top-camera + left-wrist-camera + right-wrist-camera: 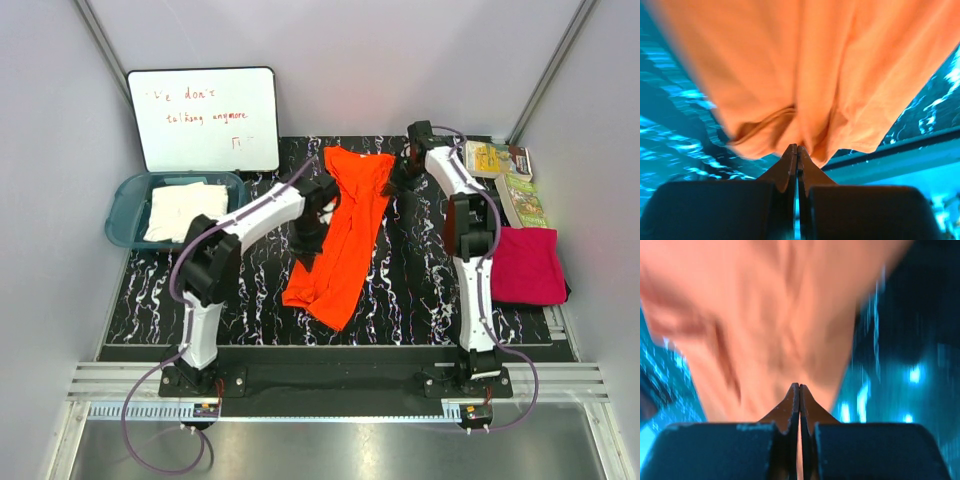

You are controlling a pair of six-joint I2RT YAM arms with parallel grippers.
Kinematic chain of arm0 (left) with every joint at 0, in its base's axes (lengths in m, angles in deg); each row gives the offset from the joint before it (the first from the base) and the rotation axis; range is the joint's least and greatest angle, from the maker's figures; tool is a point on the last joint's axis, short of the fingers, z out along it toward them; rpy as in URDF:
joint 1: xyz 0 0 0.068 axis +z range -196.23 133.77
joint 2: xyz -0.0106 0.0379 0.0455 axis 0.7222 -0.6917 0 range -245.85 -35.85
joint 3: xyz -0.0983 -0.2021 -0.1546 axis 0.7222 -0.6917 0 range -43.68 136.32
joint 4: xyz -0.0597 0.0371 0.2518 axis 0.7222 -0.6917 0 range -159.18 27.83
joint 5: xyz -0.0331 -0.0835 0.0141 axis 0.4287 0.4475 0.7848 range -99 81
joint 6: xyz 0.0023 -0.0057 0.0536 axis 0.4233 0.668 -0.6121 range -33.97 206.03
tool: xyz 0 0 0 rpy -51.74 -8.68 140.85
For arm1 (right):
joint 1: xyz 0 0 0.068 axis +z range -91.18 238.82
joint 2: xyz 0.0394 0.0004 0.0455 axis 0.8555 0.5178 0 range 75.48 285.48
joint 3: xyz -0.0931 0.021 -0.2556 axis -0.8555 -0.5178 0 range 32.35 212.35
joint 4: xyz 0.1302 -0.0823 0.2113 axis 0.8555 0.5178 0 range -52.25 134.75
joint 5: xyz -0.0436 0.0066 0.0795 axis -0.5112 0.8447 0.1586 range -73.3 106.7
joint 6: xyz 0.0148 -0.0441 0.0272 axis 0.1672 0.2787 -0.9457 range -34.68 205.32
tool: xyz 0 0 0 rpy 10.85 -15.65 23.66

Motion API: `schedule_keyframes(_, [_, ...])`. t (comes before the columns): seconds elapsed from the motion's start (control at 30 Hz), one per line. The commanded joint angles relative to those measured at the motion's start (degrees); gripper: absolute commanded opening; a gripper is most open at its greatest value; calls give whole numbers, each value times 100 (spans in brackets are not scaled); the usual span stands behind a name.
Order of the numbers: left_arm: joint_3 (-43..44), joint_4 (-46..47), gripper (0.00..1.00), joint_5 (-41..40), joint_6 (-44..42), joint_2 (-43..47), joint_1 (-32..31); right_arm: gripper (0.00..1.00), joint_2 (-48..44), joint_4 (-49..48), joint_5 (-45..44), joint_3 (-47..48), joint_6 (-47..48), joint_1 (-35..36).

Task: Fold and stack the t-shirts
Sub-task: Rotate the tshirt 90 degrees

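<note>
The bright orange t-shirt (pixel 345 235) lies stretched lengthways over the middle of the dark marbled mat, loosely creased. My left gripper (pixel 318 208) is shut and empty above its left part; in the left wrist view the closed jaws (pixel 797 148) are above orange cloth (pixel 805 75). My right gripper (pixel 400 176) is shut and empty by the shirt's upper right edge; in the right wrist view the closed jaws (pixel 799 386) meet blurred orange cloth (pixel 765 315). The magenta-pink t-shirt (pixel 528 265) lies folded at the right. The cream-white t-shirt (pixel 185 208) sits in the tub.
A teal plastic tub (pixel 122 205) stands at the left of the mat. A whiteboard (pixel 205 118) leans on the back wall. Colourful booklets (pixel 510 178) lie at the back right. The mat (pixel 420 290) ends at a metal rail in front.
</note>
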Motion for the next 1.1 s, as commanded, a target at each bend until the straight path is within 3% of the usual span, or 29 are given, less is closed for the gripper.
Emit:
schedule_keyframes(0.0, [305, -176, 0, -636, -25, 453, 220, 0, -1710, 93, 84, -1329, 241, 111])
schedule_keyframes(0.13, [-28, -89, 0, -600, -95, 347, 387, 0, -2825, 128, 294, -2809, 241, 383])
schedule_keyframes(0.3, [-415, 192, 0, -592, -77, 233, 484, 0, -3355, 163, 558, -4232, 145, 1163])
schedule_keyframes(0.63, [-512, 298, 0, -715, -34, 215, 536, 0, -3005, 602, 524, -4736, 57, 2456])
schedule_keyframes(1.07, [-1013, 447, 0, -855, 203, 654, 554, 0, -2397, 1156, -389, -5508, 154, 2677])
